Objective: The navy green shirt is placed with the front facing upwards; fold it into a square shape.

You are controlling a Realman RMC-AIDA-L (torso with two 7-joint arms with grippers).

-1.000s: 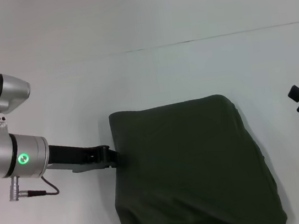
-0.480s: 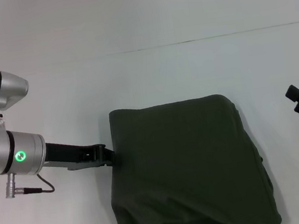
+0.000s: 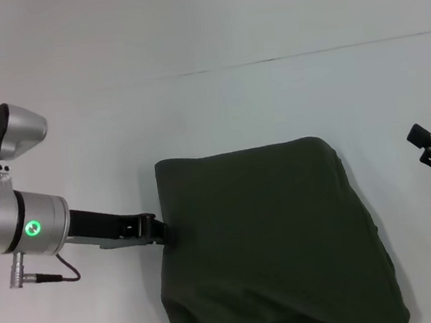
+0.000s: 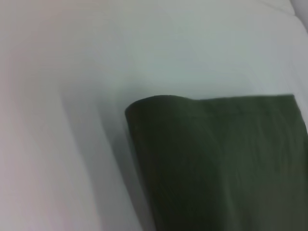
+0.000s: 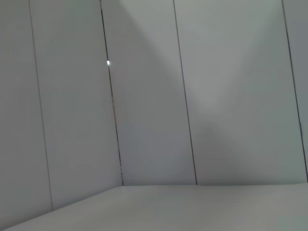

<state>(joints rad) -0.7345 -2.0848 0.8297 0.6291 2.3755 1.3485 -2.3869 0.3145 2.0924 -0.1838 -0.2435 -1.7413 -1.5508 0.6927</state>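
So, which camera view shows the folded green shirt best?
The head view: nearly the whole shirt shows there, left gripper at its edge. The left wrist view shows only one end; the right wrist view shows none.

Looks like a bare lab or test room: plain white tabletop (image 3: 271, 97), pale panelled wall (image 5: 144, 96) with thin vertical seams, nothing homely around.
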